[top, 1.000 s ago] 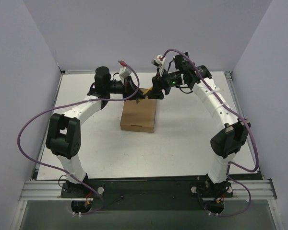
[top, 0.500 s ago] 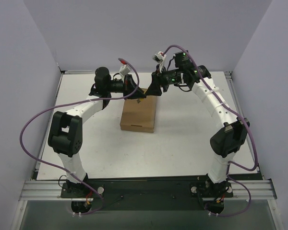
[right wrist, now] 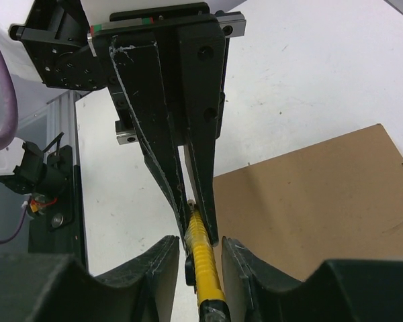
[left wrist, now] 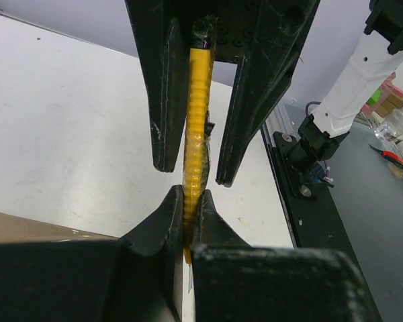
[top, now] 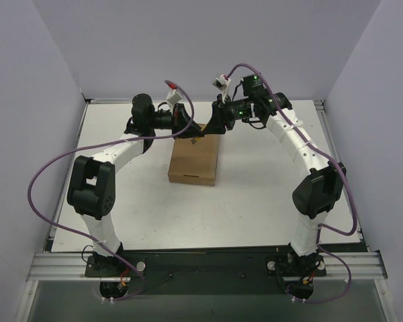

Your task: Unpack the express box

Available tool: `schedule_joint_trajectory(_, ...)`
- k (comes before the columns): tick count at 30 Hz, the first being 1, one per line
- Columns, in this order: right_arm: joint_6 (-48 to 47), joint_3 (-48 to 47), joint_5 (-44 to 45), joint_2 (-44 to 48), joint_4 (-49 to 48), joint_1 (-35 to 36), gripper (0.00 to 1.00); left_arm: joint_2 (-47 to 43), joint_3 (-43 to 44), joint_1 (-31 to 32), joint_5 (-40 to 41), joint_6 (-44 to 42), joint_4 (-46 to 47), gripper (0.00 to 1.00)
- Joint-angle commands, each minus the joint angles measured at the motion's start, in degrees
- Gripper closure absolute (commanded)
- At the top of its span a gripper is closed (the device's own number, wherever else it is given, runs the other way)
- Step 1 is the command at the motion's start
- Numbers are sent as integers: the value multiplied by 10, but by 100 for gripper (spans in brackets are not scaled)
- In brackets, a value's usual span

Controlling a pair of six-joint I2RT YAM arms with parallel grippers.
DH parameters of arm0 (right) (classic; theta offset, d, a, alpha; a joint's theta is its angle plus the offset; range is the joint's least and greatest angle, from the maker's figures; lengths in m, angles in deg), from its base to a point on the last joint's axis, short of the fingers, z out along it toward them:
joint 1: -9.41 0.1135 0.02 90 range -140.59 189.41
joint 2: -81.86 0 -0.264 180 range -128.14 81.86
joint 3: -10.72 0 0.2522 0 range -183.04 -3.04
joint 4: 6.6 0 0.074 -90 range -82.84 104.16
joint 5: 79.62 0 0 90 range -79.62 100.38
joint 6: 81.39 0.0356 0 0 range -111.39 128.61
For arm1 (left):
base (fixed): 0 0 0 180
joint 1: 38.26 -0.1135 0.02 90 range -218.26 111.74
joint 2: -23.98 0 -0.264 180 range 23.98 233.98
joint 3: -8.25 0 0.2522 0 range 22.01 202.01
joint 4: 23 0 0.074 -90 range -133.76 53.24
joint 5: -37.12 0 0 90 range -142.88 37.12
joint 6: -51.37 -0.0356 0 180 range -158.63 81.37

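Note:
The express box point(top: 193, 161), plain brown cardboard, lies shut on the table's middle; it shows in the left wrist view point(left wrist: 40, 231) and the right wrist view point(right wrist: 322, 201). Above its far part my two grippers meet tip to tip. My left gripper point(top: 191, 130) point(left wrist: 188, 196) is shut on the tip end of a yellow utility knife point(left wrist: 198, 114). My right gripper point(top: 212, 126) point(right wrist: 195, 245) is open, its fingers point(right wrist: 162, 265) on either side of the knife's ribbed yellow handle point(right wrist: 203, 258) with small gaps.
The white table point(top: 269, 181) has raised edges, and grey walls stand on three sides. A metal rail point(top: 208, 261) runs along the near edge by the arm bases. Purple cables loop from both arms.
The right gripper has partly closed around the knife. The left gripper keeps its hold. The box has not moved.

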Motion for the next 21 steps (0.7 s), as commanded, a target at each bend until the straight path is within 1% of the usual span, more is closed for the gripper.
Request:
schedule_joint_trajectory(1,-1,3,-33,-1,-13,-3,69,6,27,-2,-15,6,29,100)
schedule_joint_trajectory(7,-6,2,-37,-4,-11,-3,90,7,29,-3,-8,2,25,100)
schedule_joint_trajectory(8,-6,2,-36,-5,-11,-4,99,7,27,-3,6,-2,22,100)
schedule_joint_trajectory(9,-2,0,-25,-3,-11,-4,100,6,25,-3,11,-9,13,97)
schedule_joint_trajectory(10,6,-6,-2,-1,-12,-4,100,5,22,-5,14,-17,10,79)
schedule_joint_trajectory(12,45,-18,59,4,-15,-7,100,-2,14,-9,39,-43,-7,70)
schedule_joint_trajectory(13,53,-23,113,8,-18,-11,100,-5,6,-18,50,-53,-16,63)
schedule_joint_trajectory(14,57,-33,134,12,-19,-20,100,-12,2,-24,60,-74,-25,60)
schedule_joint_trajectory(15,55,-35,157,20,-20,-21,100,-16,-2,-32,93,-86,-53,49)
schedule_joint_trajectory(16,48,-34,205,25,-22,-24,100,-22,-8,-47,123,-106,-77,48)
schedule_joint_trajectory(17,39,-31,232,29,-22,-28,100,-25,-11,-58,152,-110,-121,49)
schedule_joint_trajectory(18,20,-20,257,42,-28,-28,100,-27,-15,-67,204,-111,-132,52)
schedule_joint_trajectory(19,13,-7,334,50,-37,-27,100,-32,-17,-74,240,-127,-154,59)
schedule_joint_trajectory(20,13,30,384,65,-72,-21,100,-34,-8,-82,297,-150,-241,63)
schedule_joint_trajectory(21,13,47,425,70,-91,-20,100,-34,7,-82,387,-177,-285,67)
